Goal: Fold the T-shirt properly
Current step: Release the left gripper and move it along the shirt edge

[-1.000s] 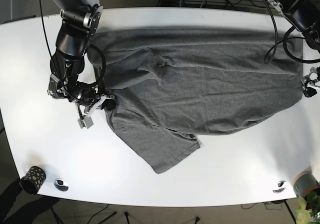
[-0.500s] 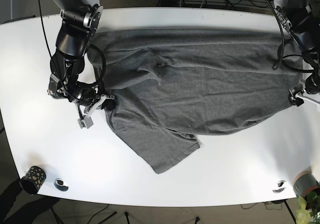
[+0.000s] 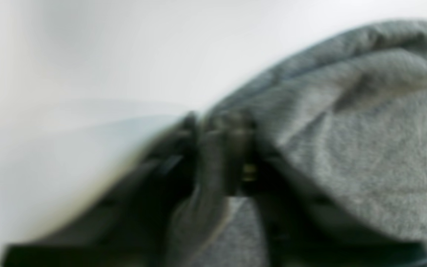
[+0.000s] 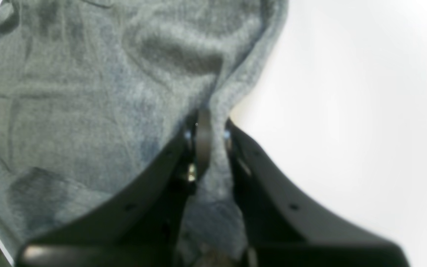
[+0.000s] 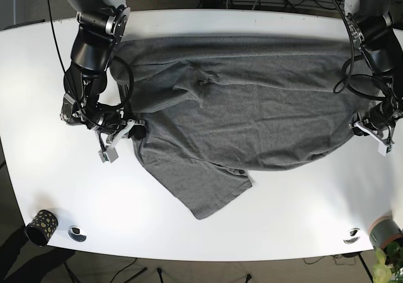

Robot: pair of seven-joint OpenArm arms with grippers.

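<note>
Both grippers are pinching the shirt, spread wrinkled across mid-frame: right gripper clamping the left edge, left gripper the right edge. Seemingly mid-fold; next they should lift together, evenly.

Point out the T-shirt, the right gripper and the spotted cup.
T-shirt (image 5: pixel 252 106): base view, middle of the spread grey body.
Right gripper (image 4: pixel 208 129): right wrist view, between the fingertips pinching a fold of fabric.
Spotted cup (image 5: pixel 41 225): base view, its side, at the table's near corner.
</note>
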